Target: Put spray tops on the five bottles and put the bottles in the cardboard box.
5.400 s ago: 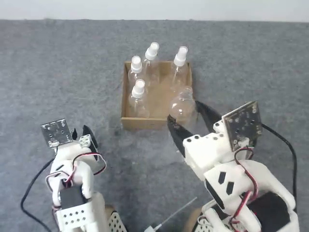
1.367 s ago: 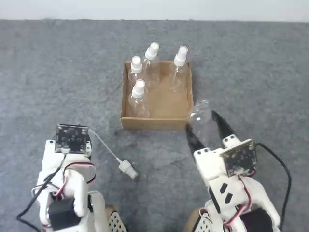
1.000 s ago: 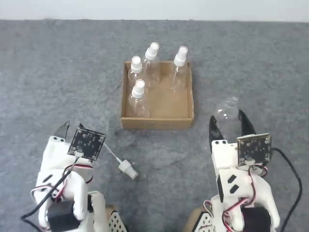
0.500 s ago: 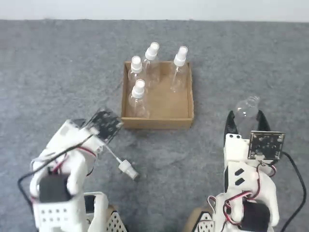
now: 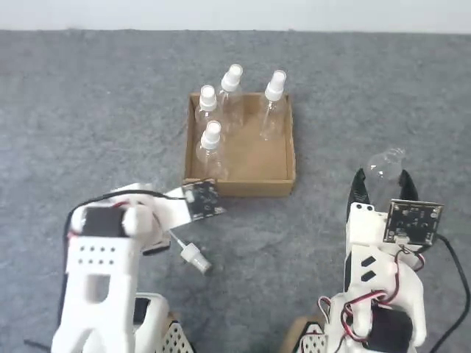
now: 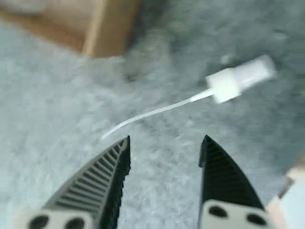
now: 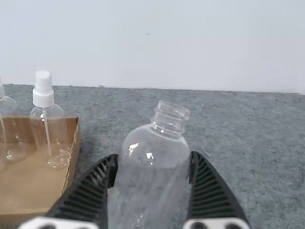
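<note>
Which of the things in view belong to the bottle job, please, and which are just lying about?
Belong to the job:
cardboard box; four capped bottles standing in it; uncapped bottle held in the right pincer; loose spray top lying near the open left pincer.

Just there:
grey carpet; white wall behind.

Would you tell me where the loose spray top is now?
In the high view the spray top lies on the carpet by the box, at its left front corner, before the open left gripper.
</note>
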{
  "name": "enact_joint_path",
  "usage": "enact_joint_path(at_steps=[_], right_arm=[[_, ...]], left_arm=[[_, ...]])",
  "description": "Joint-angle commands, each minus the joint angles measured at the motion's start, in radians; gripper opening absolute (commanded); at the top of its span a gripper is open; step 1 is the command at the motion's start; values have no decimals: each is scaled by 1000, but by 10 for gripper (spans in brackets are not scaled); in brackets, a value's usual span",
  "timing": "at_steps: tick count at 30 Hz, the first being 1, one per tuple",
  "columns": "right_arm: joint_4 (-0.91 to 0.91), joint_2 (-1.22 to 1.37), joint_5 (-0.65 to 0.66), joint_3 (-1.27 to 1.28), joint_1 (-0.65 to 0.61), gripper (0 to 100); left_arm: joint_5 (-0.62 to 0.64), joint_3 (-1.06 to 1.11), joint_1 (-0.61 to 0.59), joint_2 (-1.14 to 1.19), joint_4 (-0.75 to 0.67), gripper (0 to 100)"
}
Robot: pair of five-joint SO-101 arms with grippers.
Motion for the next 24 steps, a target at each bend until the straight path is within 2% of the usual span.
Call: enact_joint_path(at_steps=[1,13,24], right_arm=[[-28,-1,-14,-15,15,38],[-28,-1,-14,-14,15,38],[-28,-1,-14,-14,15,39]], left_arm=[[-18,-59,92,120,6,222],[-18,-58,321,400,-3,220],[-14,-56,327,640,-190,181]])
